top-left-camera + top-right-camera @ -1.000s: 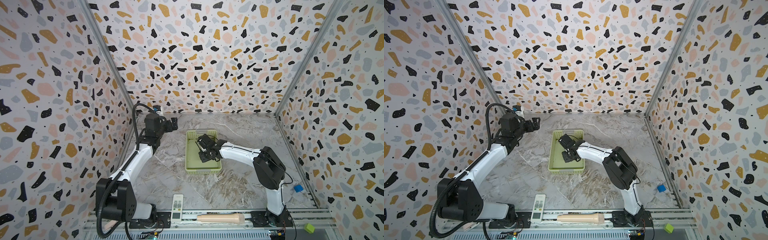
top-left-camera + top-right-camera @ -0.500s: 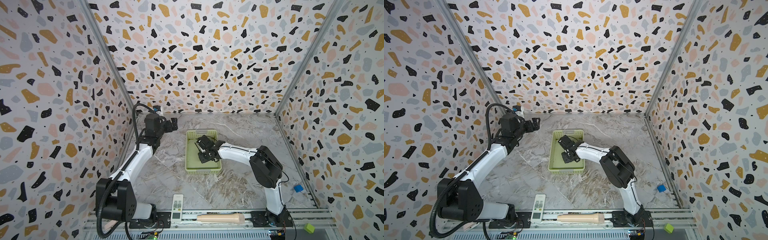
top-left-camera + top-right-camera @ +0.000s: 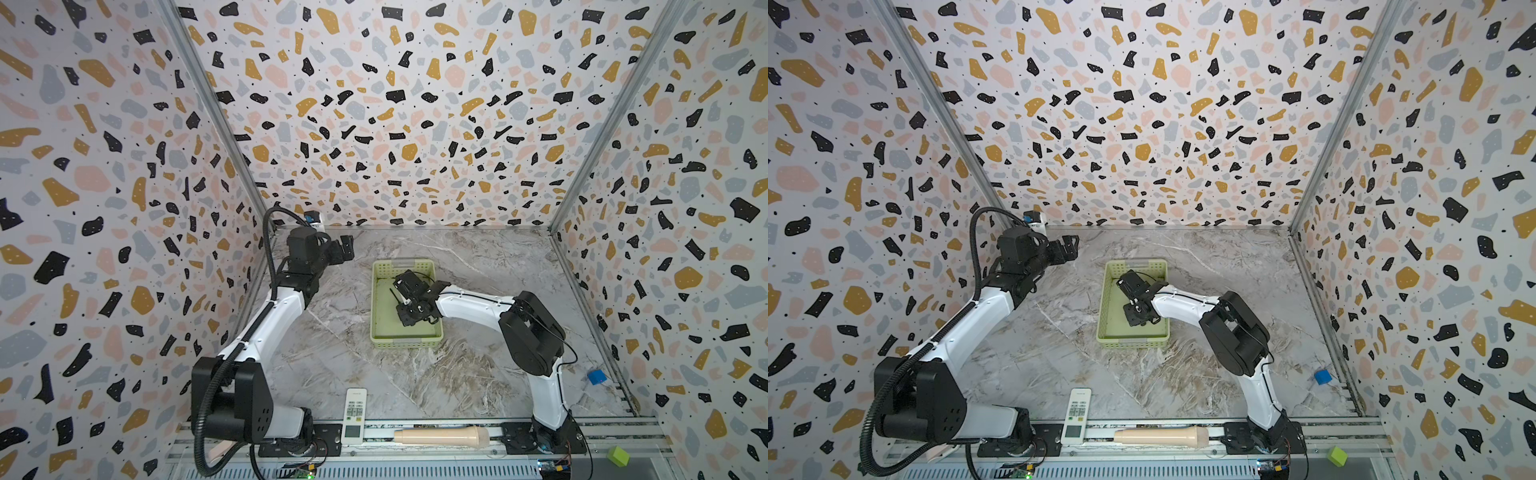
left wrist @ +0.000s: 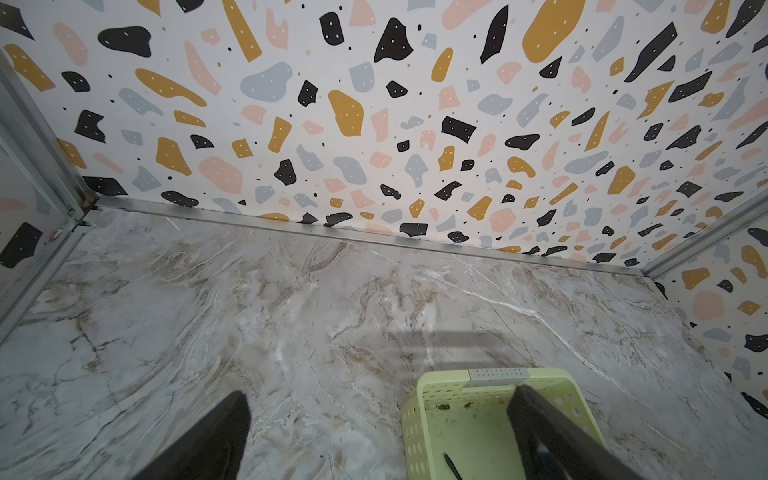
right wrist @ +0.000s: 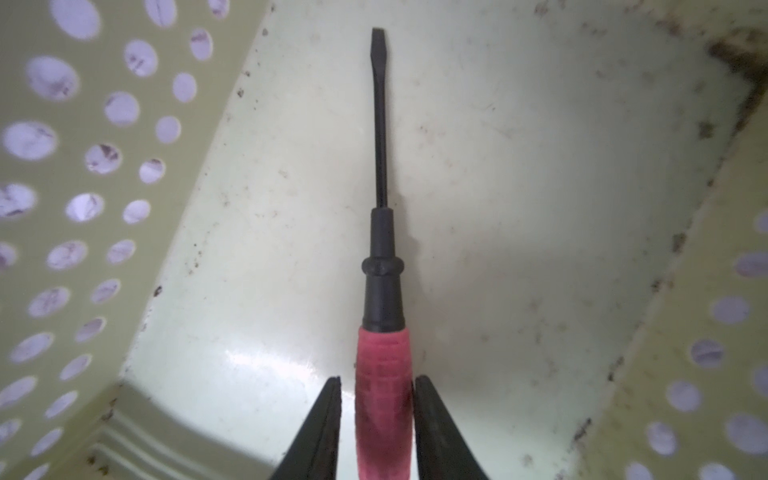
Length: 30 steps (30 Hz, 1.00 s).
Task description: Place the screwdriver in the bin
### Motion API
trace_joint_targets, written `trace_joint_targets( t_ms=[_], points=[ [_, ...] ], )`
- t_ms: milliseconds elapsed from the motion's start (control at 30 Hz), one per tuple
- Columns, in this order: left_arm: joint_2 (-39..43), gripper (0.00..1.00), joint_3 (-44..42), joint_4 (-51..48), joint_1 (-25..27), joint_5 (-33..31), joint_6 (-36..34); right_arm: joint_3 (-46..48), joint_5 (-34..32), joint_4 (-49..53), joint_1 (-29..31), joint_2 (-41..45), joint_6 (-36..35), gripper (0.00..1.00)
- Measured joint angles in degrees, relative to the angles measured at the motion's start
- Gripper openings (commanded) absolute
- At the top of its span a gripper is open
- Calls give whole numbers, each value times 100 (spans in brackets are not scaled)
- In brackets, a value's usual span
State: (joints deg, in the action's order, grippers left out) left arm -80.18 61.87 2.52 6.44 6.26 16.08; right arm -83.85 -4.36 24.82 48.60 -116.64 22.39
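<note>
Inside the bin (image 3: 405,342), near its middle, the right gripper (image 5: 377,381) sits low over the floor. The screwdriver (image 5: 381,266) lies lengthwise between its jaws. The red handle is at the fingers, and the black collar and thin dark shaft point away toward a perforated side wall, with the flat tip short of it.

Right wrist view: a sliver of pale floor shows between one finger and the handle; the other finger looks touching or nearly so. Reading: the jaws stand narrowly parted around the handle, not clamped on it. I cannot tell whether the tool rests fully on the floor or hangs just above it. Its shadow lies close beside it, so it is low either way.

The left gripper (image 4: 380,392) hangs near the bin's far end, above the table (image 4: 291,311), with its fingers spread wide and nothing between them.

Handling notes (judgement):
- Weight and build: small and slim, so light. Metal shaft and hard plastic handle, so stiff and not fragile.
- Where to hold: the handle is ribbed and is the thickest part, so it is the sensible place, taken across its width where the fingers flank it.
- Where not to hold: the shaft is too thin for a sure pinch.
- Rolling: a round body on a glossy floor could roll once freed, but the walls would contain it.

The placement looks as good as made. What is left is a clean lift away without dragging the handle along.
</note>
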Motion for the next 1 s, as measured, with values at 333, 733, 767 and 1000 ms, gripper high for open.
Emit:
trace_joint_targets(
  t_ms=[333,733,767,1000],
  points=[
    [0,99,2,2,-81,79,7,-431,-179,212,0,101,-153,35],
    [0,100,2,7,-227,96,31,-433,-332,437,-20,1084,-382,61],
    [0,100,2,7,-227,98,37,-433,-339,466,-33,1196,-409,68],
    [0,100,2,11,-227,70,59,-337,-343,527,-485,2201,-466,99]
  ],
)
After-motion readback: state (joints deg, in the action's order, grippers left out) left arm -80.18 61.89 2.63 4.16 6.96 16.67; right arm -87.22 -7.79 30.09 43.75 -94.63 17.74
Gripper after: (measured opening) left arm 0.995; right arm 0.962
